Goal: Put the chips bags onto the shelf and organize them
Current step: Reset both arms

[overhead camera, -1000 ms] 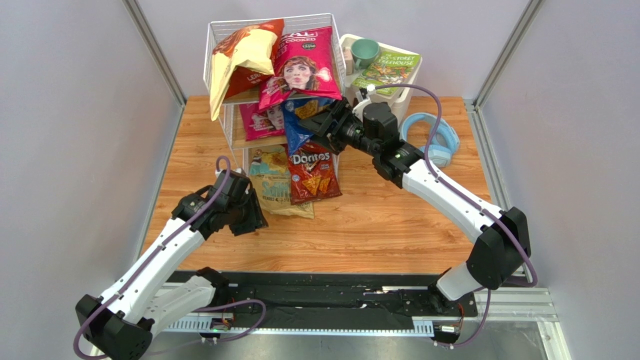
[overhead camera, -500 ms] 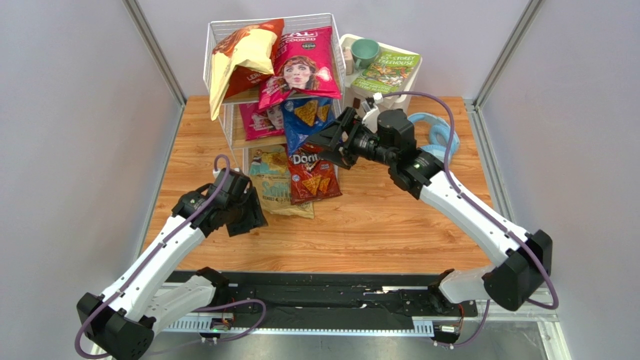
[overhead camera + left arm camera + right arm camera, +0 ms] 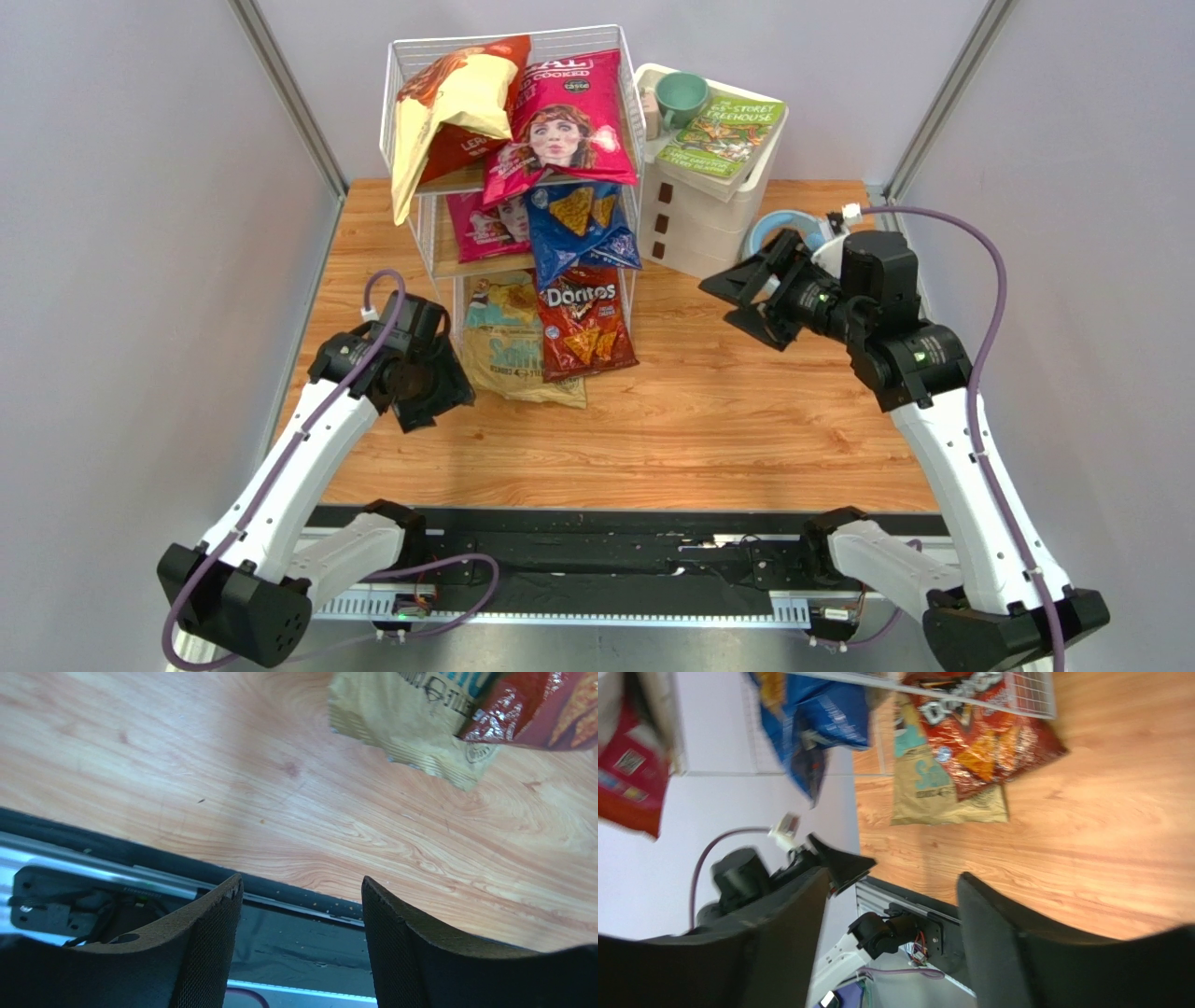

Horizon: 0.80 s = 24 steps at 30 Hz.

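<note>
Top external view, left side first: my left gripper has backed a little away from the foot of the shelf and its jaws have spread. The left wrist view shows them apart with nothing between, only table and rail beyond.

Just right of it, the tan-and-teal CHIPS bag and the red Doritos bag lean out of the bottom tier, the red one overlapping the tan one. Their lower ends rest on the table. I cannot tell how much of either sits on the wood of that tier.

On the middle tier there is 1 magenta bag and the blue Doritos bag, which hangs forward over the edge. On top are the orange-and-cream bag and the second magenta bag.

Further right, my right gripper has pulled clear of the blue bag and now hovers well off, in front of the white drawer unit. Its jaws are wide and empty. All 6 bags look placed, so I judge only tidying remains.
</note>
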Tool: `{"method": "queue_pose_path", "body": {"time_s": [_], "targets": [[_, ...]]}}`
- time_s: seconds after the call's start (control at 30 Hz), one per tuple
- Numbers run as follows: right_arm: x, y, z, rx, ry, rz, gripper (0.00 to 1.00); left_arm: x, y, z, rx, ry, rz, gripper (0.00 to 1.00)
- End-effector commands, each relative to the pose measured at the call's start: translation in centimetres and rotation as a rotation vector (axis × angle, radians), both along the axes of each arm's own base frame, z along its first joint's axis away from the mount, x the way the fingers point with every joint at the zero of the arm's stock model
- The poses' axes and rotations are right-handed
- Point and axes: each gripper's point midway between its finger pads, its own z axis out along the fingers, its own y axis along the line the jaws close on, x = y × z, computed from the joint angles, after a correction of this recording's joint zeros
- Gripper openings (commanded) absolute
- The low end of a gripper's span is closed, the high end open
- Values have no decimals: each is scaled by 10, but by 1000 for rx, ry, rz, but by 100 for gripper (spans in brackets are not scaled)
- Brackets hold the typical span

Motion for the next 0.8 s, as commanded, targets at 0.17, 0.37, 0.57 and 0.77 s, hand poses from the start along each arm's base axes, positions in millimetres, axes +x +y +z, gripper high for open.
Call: {"method": "queue_pose_path", "body": {"time_s": [0.17, 0.37, 0.57, 0.77], "targets": [[25, -44, -98, -257, 289, -78, 69, -20, 36, 10, 21, 29, 186, 73], [62, -45, -113, -170, 354, -96, 70, -14, 38, -27, -156, 151, 329, 73], [82, -79, -120, -204, 360, -204, 70, 10, 46, -18, -135, 108, 382, 73], [102, -107, -124, -156, 404, -297, 70, 35, 41, -14, -181, 97, 399, 73]]}}
